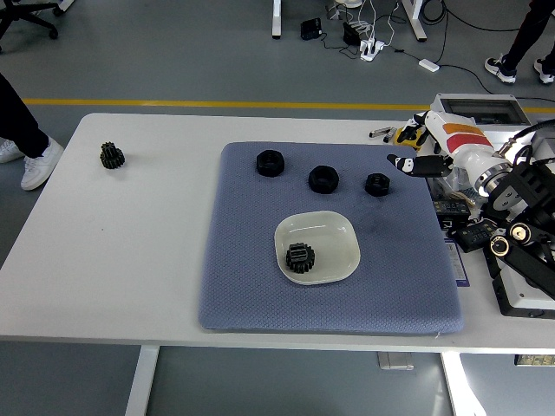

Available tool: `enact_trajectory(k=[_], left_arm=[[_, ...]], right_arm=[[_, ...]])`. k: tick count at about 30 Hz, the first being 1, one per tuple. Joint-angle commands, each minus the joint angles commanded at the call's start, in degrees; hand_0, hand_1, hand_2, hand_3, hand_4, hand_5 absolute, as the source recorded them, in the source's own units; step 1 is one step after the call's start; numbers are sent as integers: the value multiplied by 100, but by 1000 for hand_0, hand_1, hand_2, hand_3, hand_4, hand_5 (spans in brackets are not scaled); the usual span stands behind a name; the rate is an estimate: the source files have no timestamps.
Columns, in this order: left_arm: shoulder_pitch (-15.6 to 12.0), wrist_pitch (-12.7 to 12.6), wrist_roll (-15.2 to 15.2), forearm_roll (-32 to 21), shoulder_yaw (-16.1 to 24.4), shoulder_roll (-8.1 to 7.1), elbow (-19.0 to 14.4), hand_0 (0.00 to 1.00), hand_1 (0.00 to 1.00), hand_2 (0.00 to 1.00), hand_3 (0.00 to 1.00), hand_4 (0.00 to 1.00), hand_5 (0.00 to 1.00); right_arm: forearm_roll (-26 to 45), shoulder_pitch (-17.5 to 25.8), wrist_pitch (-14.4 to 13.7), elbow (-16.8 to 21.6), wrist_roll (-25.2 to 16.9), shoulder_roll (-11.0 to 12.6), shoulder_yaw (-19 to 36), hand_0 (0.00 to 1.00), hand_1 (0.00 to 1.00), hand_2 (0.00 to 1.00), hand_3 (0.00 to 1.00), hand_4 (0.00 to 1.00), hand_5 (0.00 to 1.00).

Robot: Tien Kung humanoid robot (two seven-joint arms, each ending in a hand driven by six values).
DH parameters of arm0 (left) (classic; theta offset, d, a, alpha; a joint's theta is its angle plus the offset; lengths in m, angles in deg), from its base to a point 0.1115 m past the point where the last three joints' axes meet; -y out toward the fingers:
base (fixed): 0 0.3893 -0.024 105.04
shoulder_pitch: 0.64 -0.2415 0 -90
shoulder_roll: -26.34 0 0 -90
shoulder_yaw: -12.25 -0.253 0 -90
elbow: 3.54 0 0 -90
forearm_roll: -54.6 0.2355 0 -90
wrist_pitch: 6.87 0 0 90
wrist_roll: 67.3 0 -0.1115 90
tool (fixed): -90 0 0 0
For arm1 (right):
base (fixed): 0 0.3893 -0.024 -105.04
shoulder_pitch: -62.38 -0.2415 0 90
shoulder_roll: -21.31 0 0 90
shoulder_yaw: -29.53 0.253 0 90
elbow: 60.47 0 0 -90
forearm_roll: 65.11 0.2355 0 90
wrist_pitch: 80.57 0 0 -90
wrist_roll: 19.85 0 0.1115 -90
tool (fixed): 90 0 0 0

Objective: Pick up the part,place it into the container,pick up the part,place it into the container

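A white bowl (338, 232) sits on the blue-grey mat (251, 277), and a black gear (300, 256) lies inside it. Three black parts stand in a row on the mat's far half: one at the left (270, 162), one in the middle (323, 178), one at the right (376, 183). Another black gear (111, 155) rests on the bare table far left. My right hand (414, 156), white with an orange-red band, hovers at the mat's far right corner, fingers relaxed and holding nothing. The left arm does not show.
A grey box (477, 108) and crumpled plastic bags stand at the table's right end behind my arm. A yellow tool (406, 135) and pens lie near the far right edge. A person's leg and shoe (35, 160) show at the far left.
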Motion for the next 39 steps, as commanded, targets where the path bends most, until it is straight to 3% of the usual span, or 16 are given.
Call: enact_trajectory(k=[4, 5, 10, 11, 16, 17, 22, 23, 28, 39], left_arm=[[-13, -3, 6, -10, -5, 18, 0, 646, 651, 609, 550, 584, 474], [-16, -3, 5, -6, -3, 21, 0, 645, 651, 610, 551, 584, 474], [-23, 0, 2, 23, 9, 38, 0, 645, 651, 610, 551, 584, 474], [-24, -3, 1, 25, 13, 42, 1, 647, 649, 609, 550, 584, 475], [-30, -12, 9, 14, 9, 45, 4, 647, 649, 609, 550, 584, 475], [-33, -15, 9, 14, 13, 47, 5, 646, 650, 609, 550, 584, 476], [-51, -12, -1, 61, 43, 52, 7, 646, 650, 609, 550, 584, 476], [-55, -10, -4, 81, 54, 53, 8, 645, 645, 610, 551, 581, 471], [-79, 0, -16, 166, 95, 59, 7, 645, 645, 610, 551, 581, 471], [-38, 11, -10, 254, 113, 80, 4, 644, 639, 608, 551, 582, 476]], right_arm=[[968, 256, 249, 1, -568, 80, 177, 436, 591, 714, 623, 915, 488], [1192, 308, 295, 20, -675, 96, 211, 536, 643, 755, 786, 998, 739], [2421, 631, 412, 252, -1141, 217, 439, 536, 643, 755, 786, 998, 739], [2644, 705, 410, 308, -1220, 247, 503, 660, 719, 795, 852, 998, 919], [3836, 1117, 375, 541, -1641, 369, 855, 660, 719, 795, 852, 998, 919], [4097, 1214, 362, 584, -1724, 381, 942, 771, 785, 830, 921, 998, 969], [5278, 1802, 344, 881, -2025, 366, 1542, 771, 785, 830, 921, 998, 969], [5511, 1942, 334, 958, -2057, 359, 1683, 818, 822, 845, 927, 998, 998], [5348, 2583, 324, 1286, -2054, 299, 2189, 818, 822, 845, 927, 998, 998], [4337, 3684, 294, 1706, -1923, -94, 2959, 829, 825, 850, 906, 998, 998]])
